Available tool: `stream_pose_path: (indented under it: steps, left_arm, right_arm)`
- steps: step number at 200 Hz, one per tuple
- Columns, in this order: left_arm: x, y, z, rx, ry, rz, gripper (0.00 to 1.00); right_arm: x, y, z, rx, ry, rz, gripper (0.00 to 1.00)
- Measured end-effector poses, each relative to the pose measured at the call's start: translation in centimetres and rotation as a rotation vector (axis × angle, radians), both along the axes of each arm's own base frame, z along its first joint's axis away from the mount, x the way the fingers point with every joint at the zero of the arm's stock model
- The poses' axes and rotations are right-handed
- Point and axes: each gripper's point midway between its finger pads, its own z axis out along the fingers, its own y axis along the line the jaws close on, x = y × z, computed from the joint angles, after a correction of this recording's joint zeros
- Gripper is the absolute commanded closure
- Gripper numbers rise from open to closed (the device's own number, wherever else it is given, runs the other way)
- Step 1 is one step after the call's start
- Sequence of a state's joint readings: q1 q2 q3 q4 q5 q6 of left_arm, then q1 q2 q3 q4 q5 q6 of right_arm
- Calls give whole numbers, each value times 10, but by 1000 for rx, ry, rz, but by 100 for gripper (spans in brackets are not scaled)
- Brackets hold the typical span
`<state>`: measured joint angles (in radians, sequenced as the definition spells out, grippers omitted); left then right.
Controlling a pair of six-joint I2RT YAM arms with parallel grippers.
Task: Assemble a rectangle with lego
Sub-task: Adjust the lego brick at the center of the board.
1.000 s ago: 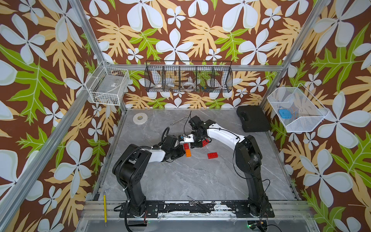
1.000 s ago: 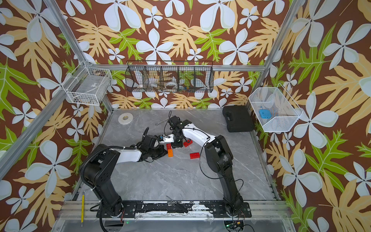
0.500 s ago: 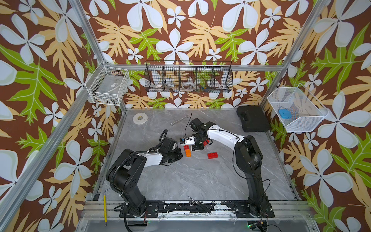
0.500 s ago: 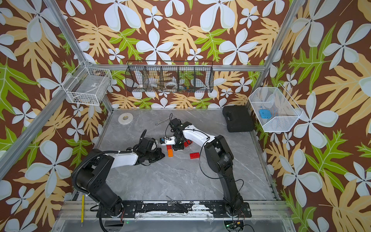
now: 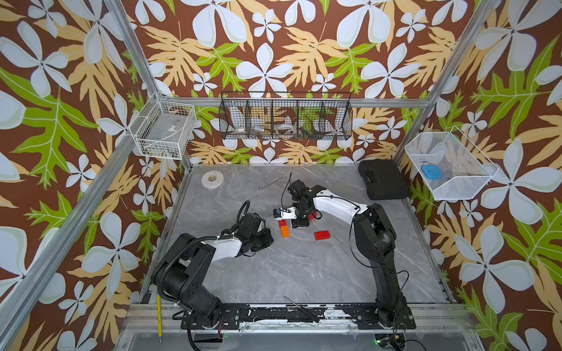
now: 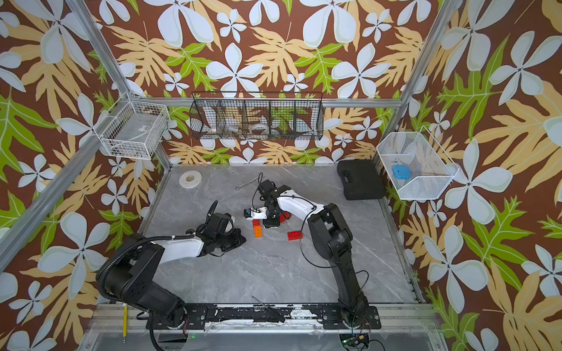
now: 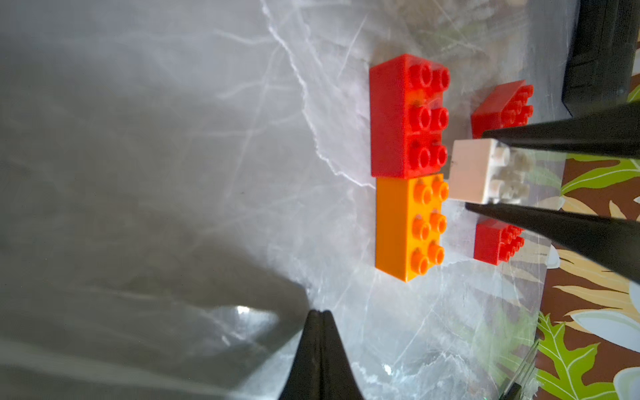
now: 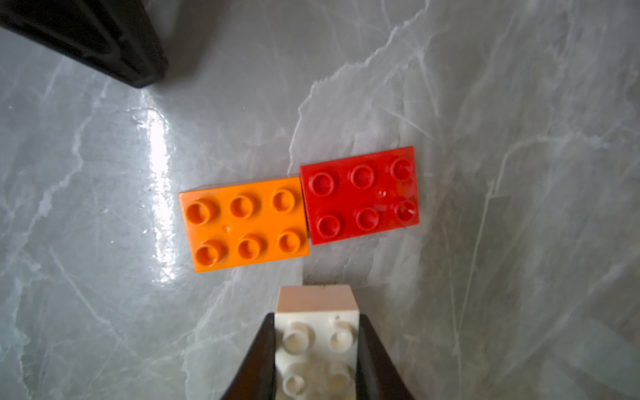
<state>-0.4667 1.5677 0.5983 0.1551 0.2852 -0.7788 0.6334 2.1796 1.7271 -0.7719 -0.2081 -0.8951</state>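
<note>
The orange brick [image 8: 242, 225], red brick [image 8: 360, 195] and white brick [image 8: 317, 332] are smooth, glossy plastic. The table [image 8: 104, 311] looks like polished grey marble and reflects light.

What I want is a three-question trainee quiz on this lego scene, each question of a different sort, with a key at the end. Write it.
1. True or false: the left tool is shut and holds nothing.
2. Fill in: the orange brick lies end to end against a six-stud brick coloured ___.
3. Which brick does the right tool grip? A. orange B. white C. red

Key: 1 true; 2 red; 3 B, the white brick sits between its fingers.
</note>
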Motion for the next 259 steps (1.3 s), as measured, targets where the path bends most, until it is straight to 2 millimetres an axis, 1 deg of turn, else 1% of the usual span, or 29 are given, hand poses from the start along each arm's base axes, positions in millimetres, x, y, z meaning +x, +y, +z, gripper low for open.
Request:
stream_pose_path:
  steps: [59, 120, 161, 205, 234, 259]
  left_arm:
    - [-5, 5, -1, 11, -2, 10, 98]
    - [-7, 6, -3, 16, 6, 11, 98]
    - [-7, 7, -4, 16, 7, 11, 98]
    - [-7, 7, -4, 16, 7, 10, 98]
    - [-6, 6, -3, 18, 6, 8, 98]
    - [6, 0, -1, 22, -7, -4, 99]
  right_arm:
    - [6, 6, -1, 7, -5, 3, 100]
    - [2, 10, -6, 8, 12, 9, 100]
    - [4, 16, -2, 21, 6, 15, 100]
    - [4, 14, -3, 17, 8, 14, 100]
    - [4, 8, -5, -6, 3, 6, 100]
    - [3, 3, 1, -9, -8, 0, 100]
